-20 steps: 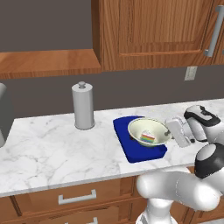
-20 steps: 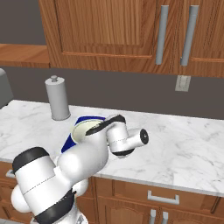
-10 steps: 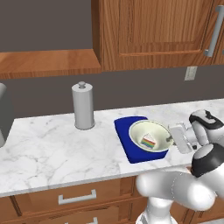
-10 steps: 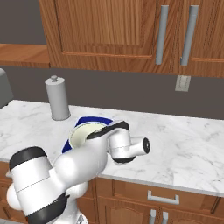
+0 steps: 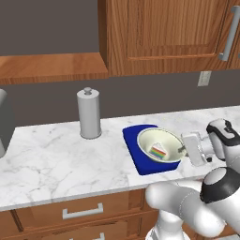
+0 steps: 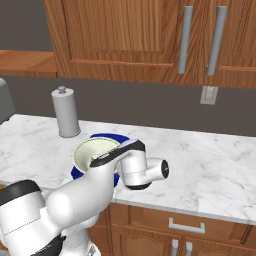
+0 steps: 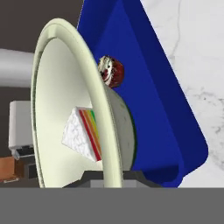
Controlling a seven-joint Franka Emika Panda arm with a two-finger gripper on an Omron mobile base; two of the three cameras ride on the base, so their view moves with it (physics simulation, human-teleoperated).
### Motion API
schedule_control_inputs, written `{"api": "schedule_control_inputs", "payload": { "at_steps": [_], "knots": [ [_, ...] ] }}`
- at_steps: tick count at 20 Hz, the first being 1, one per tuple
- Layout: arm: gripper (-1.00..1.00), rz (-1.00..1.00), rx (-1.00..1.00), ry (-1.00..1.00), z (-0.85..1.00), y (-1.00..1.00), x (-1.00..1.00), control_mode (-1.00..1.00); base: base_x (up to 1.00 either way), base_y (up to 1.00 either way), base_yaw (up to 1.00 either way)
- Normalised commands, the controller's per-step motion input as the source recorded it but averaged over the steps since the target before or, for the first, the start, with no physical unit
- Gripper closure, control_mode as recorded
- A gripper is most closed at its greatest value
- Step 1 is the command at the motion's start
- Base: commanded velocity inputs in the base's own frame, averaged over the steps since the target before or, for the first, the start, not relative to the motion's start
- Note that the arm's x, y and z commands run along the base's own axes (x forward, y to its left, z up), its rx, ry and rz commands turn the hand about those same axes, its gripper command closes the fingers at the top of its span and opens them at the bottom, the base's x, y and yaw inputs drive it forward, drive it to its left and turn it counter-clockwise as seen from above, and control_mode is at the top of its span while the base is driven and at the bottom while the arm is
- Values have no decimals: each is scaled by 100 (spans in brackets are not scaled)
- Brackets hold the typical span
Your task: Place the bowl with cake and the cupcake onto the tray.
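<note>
With the end effector (image 5: 183,149) pinching the right rim of the bowl (image 5: 159,145), cake (image 5: 158,151) inside, above the tray (image 5: 136,152) beside the cupcake (image 7: 111,71), next lower and release.

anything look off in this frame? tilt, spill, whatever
The bowl sits tilted over the tray, its rim at the claw, not flat. The cake is inside, nothing spilled. In the hand view, the cupcake peeks past the bowl's rim over the tray.
</note>
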Motion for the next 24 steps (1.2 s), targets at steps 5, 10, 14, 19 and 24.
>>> {"api": "schedule_control_inputs", "payload": {
  "at_steps": [5, 10, 14, 19, 24],
  "knots": [
    [100, 0, 0, 4, 0, 11, 0, -100, 0, 0, 0],
    [100, 0, 0, 5, -5, 0, 0, -100, 0, 0, 0],
    [100, 0, 0, 7, -22, 0, 2, -100, 0, 0, 0],
    [100, 0, 0, 5, -14, 0, 9, -100, 0, 0, 0],
    [100, 0, 0, 2, -3, 0, 1, -100, 0, 0, 0]
  ]
}}
